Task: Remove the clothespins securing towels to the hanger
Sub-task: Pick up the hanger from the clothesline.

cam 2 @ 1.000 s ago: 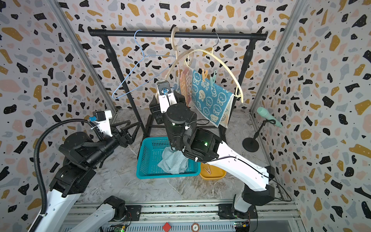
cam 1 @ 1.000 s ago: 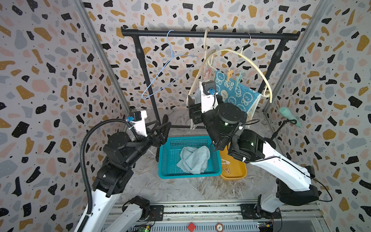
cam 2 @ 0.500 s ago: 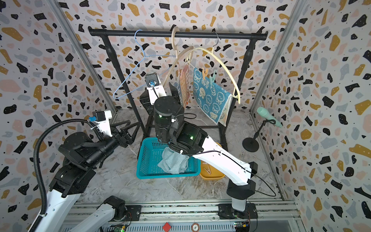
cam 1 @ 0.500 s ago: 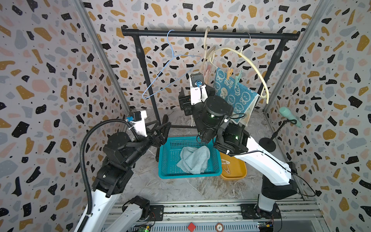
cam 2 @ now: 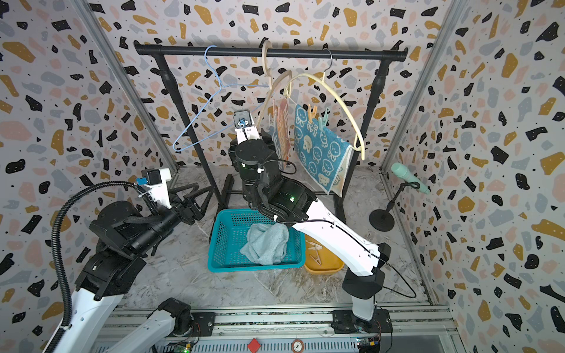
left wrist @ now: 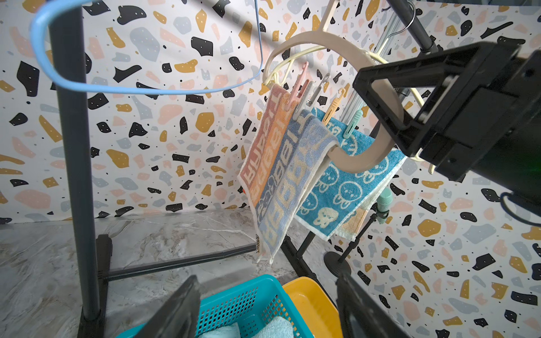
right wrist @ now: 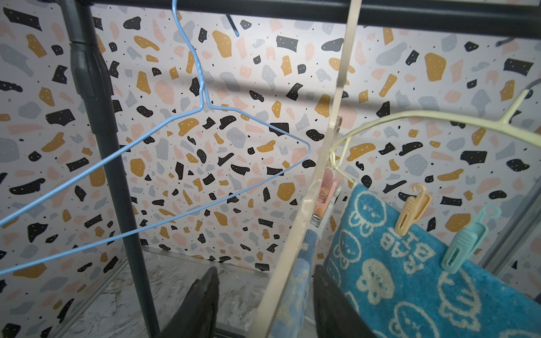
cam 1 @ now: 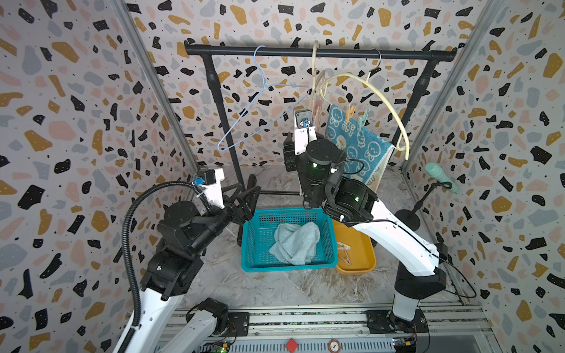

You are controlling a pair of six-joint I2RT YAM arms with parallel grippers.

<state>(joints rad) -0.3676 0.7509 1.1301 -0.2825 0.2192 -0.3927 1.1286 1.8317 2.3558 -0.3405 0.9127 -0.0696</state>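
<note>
The striped towel (left wrist: 278,175) hangs on the beige hanger (left wrist: 366,158), held by a pink clothespin (left wrist: 297,87) and a white one (left wrist: 310,96). Beside it, yellow (right wrist: 411,212) and mint (right wrist: 465,243) clothespins hold the teal rabbit towel (cam 1: 357,146) on a cream hanger (cam 1: 385,97). My right gripper (right wrist: 266,304) is open, straddling the beige hanger's arm and the striped towel's edge below the pink pin. Floor shows between the hanger and one finger. My left gripper (cam 1: 244,198) hangs open and empty by the basket's left rim. The pale blue towel (cam 1: 295,243) lies in the basket.
The teal basket (cam 1: 287,267) sits on the floor beside a yellow tray (cam 1: 360,266) holding loose clothespins (cam 1: 344,252). A bare blue wire hanger (cam 1: 260,101) hangs on the black rack bar (cam 1: 397,55). A mint microphone on a stand (cam 1: 440,174) is at the right wall.
My right wrist has moved forward to the beige hanger. The left arm has not moved.
</note>
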